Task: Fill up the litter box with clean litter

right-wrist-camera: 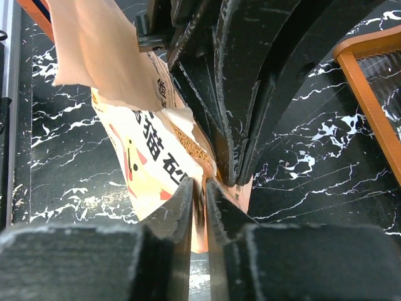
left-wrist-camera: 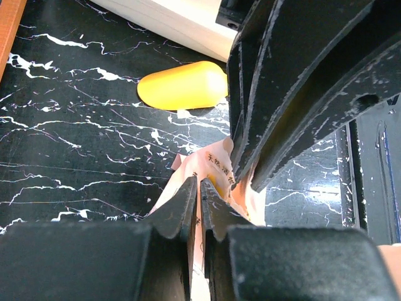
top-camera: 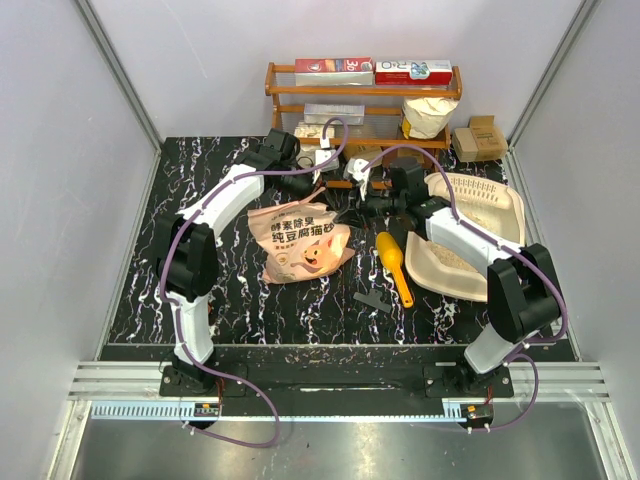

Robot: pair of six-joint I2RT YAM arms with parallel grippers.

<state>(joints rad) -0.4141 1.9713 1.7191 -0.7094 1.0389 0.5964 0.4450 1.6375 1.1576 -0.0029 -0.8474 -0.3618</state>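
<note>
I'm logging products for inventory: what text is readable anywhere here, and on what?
"酵素除臭": on the litter bag, upper line.
"纯豆腐猫砂": same bag, the larger line below.
Smaller print on the bag: too small to read.
Red box and white box on the shelf: print too blurred to read.

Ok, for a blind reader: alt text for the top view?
The left gripper and right gripper meet at the far edge of a pink-orange litter bag on a black table; yellow scoop and beige litter box to its right.
</note>
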